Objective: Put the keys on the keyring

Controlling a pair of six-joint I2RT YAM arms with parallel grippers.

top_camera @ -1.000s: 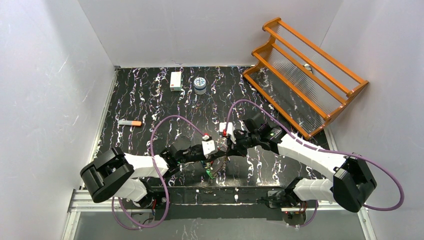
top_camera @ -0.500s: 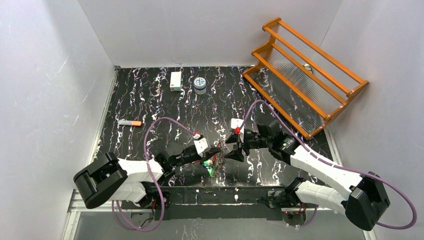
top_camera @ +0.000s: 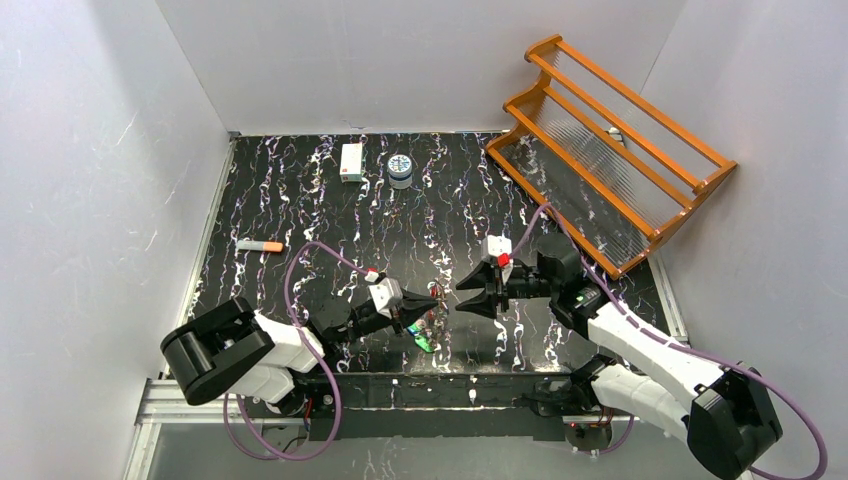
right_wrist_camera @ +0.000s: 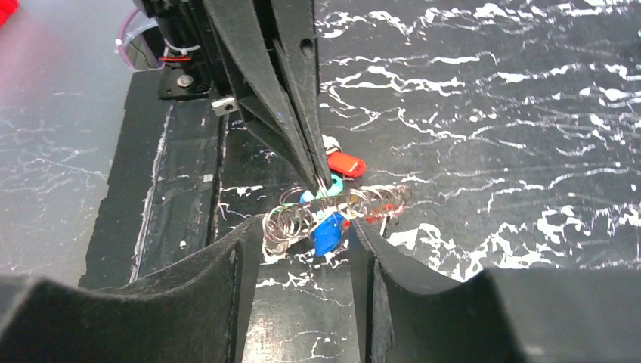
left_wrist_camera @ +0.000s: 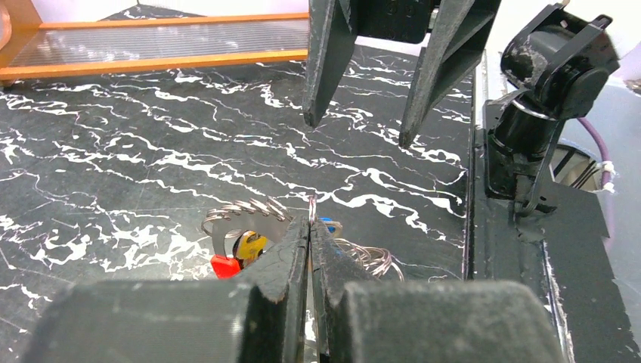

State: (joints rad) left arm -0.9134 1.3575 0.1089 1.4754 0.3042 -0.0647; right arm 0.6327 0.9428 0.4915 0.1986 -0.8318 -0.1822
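Observation:
The keyring (left_wrist_camera: 311,215) is a thin silver ring standing on edge between the tips of my left gripper (left_wrist_camera: 311,227), which is shut on it. Coiled ring wire and the keys hang beside the tips: a red-capped key (left_wrist_camera: 225,265), a yellow one (left_wrist_camera: 249,243) and a blue one (left_wrist_camera: 327,224). In the top view this bunch (top_camera: 424,338) lies low near the table's front edge, under my left gripper (top_camera: 433,296). My right gripper (top_camera: 460,296) faces it from the right, open and holding nothing. In the right wrist view the blue key (right_wrist_camera: 326,233) and ring coils (right_wrist_camera: 287,223) sit just beyond my right gripper (right_wrist_camera: 302,231).
An orange wooden rack (top_camera: 610,150) leans at the back right. A white box (top_camera: 351,161) and a small round tin (top_camera: 400,170) stand at the back. An orange-tipped marker (top_camera: 260,245) lies at the left. The black base rail (left_wrist_camera: 529,249) runs close in front of the bunch.
My right gripper has opened, let go of the bunch and moved up. My left gripper stays shut on the ring and has shifted slightly left.

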